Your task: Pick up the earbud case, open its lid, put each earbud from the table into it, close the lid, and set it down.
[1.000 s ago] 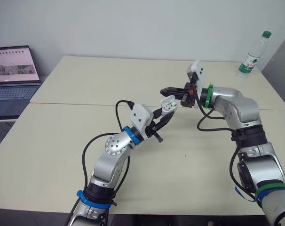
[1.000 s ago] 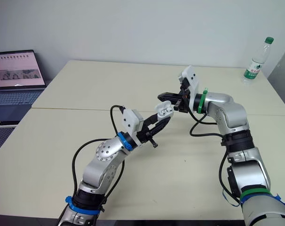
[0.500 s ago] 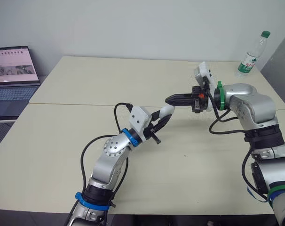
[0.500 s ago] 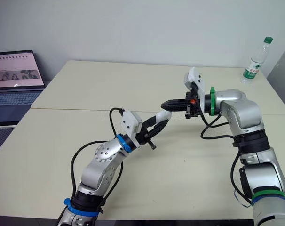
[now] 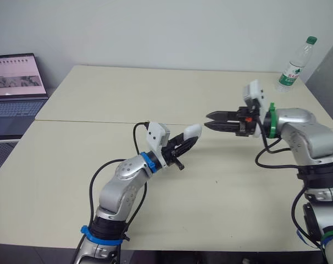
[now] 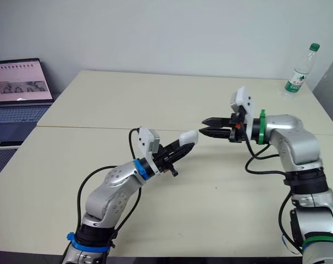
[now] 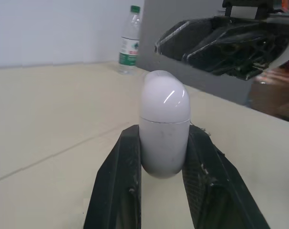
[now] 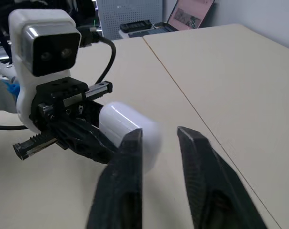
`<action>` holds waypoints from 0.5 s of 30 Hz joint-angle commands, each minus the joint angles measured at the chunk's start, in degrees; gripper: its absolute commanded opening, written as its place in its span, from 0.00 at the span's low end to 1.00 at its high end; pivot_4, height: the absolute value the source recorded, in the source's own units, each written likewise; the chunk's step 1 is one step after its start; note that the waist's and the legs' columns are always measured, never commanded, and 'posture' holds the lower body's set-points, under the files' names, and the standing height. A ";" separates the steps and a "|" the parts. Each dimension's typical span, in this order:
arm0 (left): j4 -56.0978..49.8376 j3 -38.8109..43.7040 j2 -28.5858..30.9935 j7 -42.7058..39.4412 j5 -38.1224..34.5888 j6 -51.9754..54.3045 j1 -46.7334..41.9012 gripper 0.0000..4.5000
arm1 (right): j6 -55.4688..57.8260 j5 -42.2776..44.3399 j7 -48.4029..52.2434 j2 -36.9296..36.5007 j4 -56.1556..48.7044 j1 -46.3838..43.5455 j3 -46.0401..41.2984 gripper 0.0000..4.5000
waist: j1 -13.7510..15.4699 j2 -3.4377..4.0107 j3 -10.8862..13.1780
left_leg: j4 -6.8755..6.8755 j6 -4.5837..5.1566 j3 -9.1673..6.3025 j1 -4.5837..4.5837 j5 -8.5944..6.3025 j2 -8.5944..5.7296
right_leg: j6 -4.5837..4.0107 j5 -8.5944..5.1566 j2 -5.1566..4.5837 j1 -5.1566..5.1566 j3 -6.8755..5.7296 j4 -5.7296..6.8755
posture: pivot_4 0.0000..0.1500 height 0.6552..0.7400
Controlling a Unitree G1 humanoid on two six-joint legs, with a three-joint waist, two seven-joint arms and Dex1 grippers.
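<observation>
Pinching glossy, pill-shaped earbud case (image 7: 163, 129)

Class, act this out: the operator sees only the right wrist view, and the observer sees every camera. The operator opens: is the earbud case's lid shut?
Observer: Yes. The left wrist view shows the earbud case with its lid down on the seam, held in the jaws of the left gripper.
Operator: Are my right jaws touching it?
Observer: No. From the head, the right gripper sits apart from the case, with a gap between them.
Operator: Is anything on the table out of my sight?
Observer: A water bottle stands upright at the far right corner of the table.
</observation>
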 commanded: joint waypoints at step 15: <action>16.69 16.38 -6.78 20.42 -19.22 44.09 -8.18 0.17 | -14.49 -3.71 0.91 -4.64 -12.44 20.48 -0.45 0.99 | -0.07 -0.04 0.02 | 0.02 -0.02 -0.06 0.04 0.01 -0.03 | 0.13 -0.07 0.09 0.04 0.01 0.04 | 1.00 1.00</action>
